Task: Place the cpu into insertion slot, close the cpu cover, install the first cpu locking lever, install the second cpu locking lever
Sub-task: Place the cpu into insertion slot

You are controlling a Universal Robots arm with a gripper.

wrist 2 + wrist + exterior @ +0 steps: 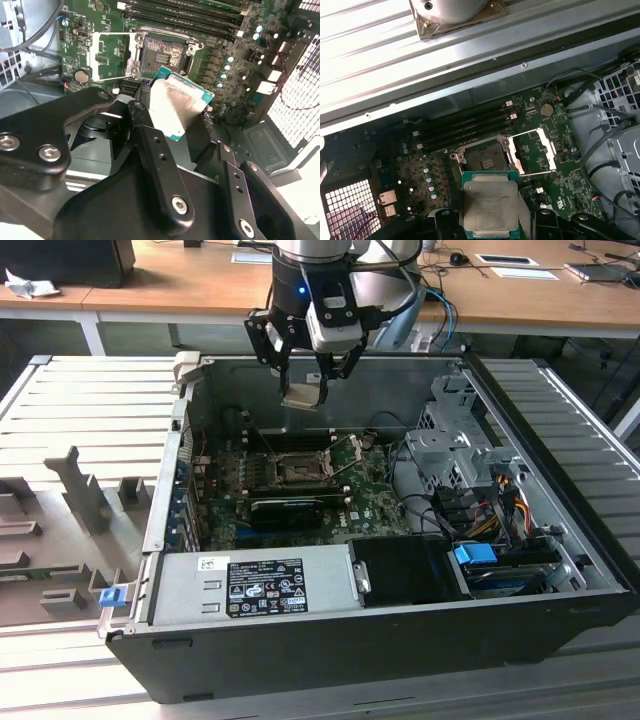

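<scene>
The arm (308, 260) points straight down, its hand (305, 388) gripping the cpu (302, 395).

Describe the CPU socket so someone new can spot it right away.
Inside the open computer case, look at the green motherboard on its floor. Near the board's middle sits the insertion slot: a square black socket with metal rim, unlike the long narrow memory slots beside it.

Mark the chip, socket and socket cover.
chip (490, 207): first wrist view, middle of its silvery face.
socket (484, 159): first wrist view, its dark pin field.
cover (547, 150): first wrist view, a bar of its frame.
</scene>
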